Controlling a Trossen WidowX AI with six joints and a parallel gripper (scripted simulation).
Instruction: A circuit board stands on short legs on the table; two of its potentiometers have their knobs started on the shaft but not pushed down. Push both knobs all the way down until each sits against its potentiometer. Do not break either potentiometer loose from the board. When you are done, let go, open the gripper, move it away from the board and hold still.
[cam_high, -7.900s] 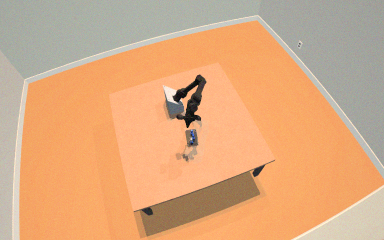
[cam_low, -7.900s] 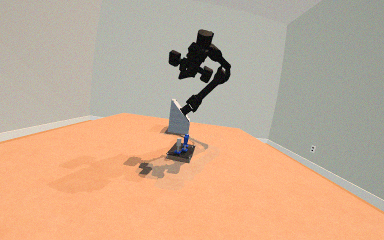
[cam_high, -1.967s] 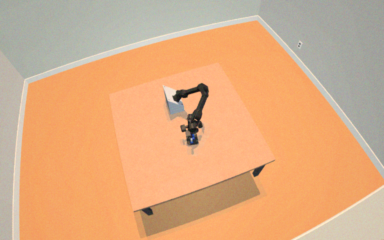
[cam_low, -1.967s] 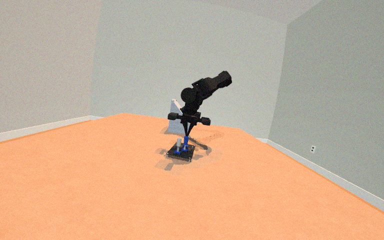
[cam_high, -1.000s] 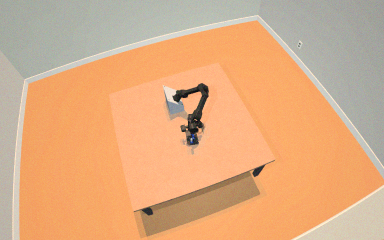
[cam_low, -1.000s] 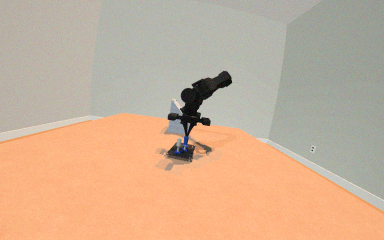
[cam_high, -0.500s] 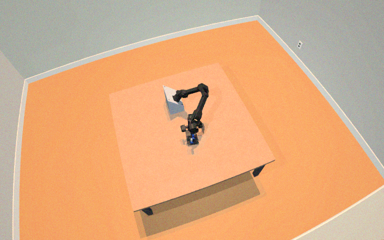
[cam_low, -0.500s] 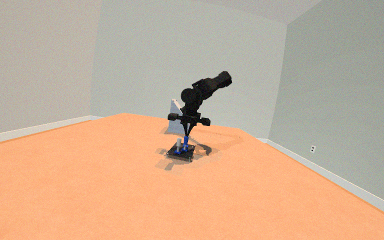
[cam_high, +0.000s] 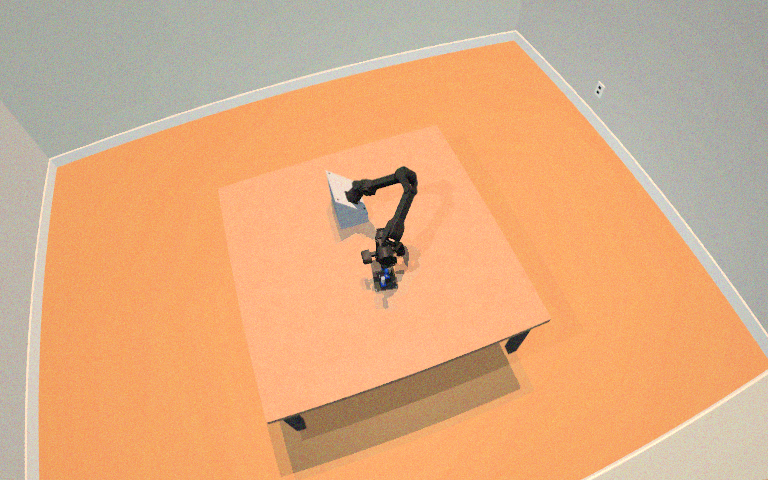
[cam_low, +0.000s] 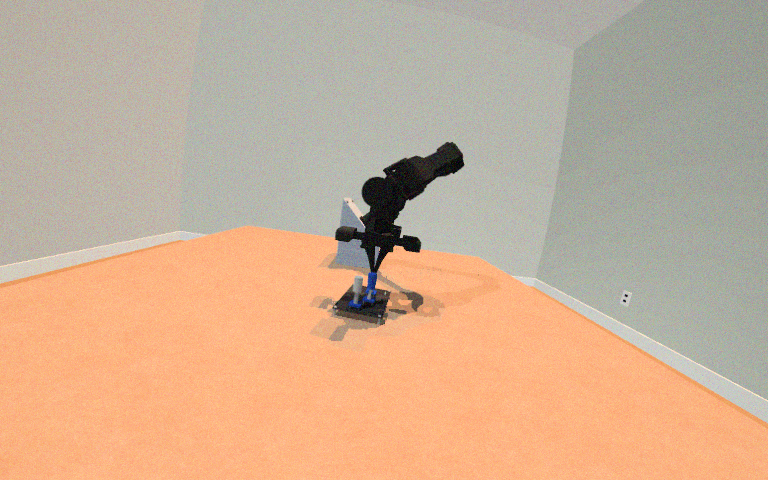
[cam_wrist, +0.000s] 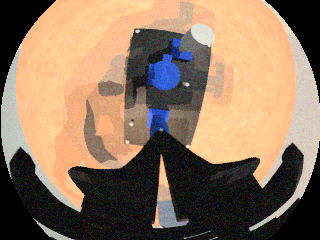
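Note:
The dark circuit board stands on short legs. A pale grey knob stands upright at its far corner in the wrist view, over a blue potentiometer. A round blue knob top is mid-board in that view. Another blue part is nearest the fingers, partly hidden by them. In the exterior view the blue parts overlap; a grey shaft shows low at their left. My gripper is shut and empty, its tips pointing down at the top of a blue knob. Contact cannot be told.
A grey-blue box with a sloped white face stands behind the board, beside my arm's links. The table's front edge lies well in front of the board in the top view.

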